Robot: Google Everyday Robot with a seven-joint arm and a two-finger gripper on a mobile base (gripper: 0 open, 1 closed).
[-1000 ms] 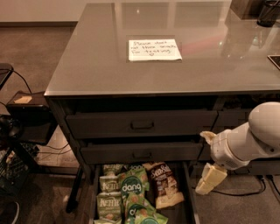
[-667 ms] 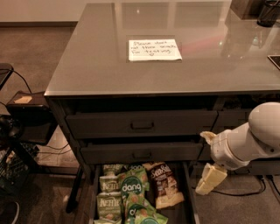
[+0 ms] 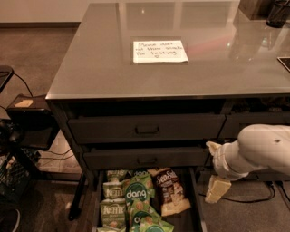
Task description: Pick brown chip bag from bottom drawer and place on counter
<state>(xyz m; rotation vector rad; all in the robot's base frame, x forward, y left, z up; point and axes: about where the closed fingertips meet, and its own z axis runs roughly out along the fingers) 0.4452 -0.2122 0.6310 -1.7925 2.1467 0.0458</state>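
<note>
The bottom drawer (image 3: pixel 196 205) stands pulled out under the cabinet, full of snack bags. The brown chip bag (image 3: pixel 170 188) lies flat on the drawer's right side, near the back, with its pale lower edge turned toward the front. It sits against the green bags (image 3: pixel 136 195) on its left; more green bags (image 3: pixel 112 213) fill the left half.

The gripper (image 3: pixel 213 171) hangs to the right of the drawer, outside it and over the floor, level with the cabinet's lower front. Its two cream fingers (image 3: pixel 216 190) are spread apart with nothing between them – one points up toward the middle drawer (image 3: pixel 145 159), the other down. The white arm (image 3: pixel 265 149) comes in from the right edge. The gripper is clear of the brown bag, with the drawer's right wall between them.

Above, the top drawer (image 3: pixel 145 129) and the middle one are shut. The counter (image 3: pixel 90 68) is glossy grey, with a white handwritten note (image 3: pixel 160 51) lying flat near its middle – and a dark object (image 3: pixel 277 11) at the far right corner. A black cable (image 3: pixel 253 199) trails on the floor below the arm
</note>
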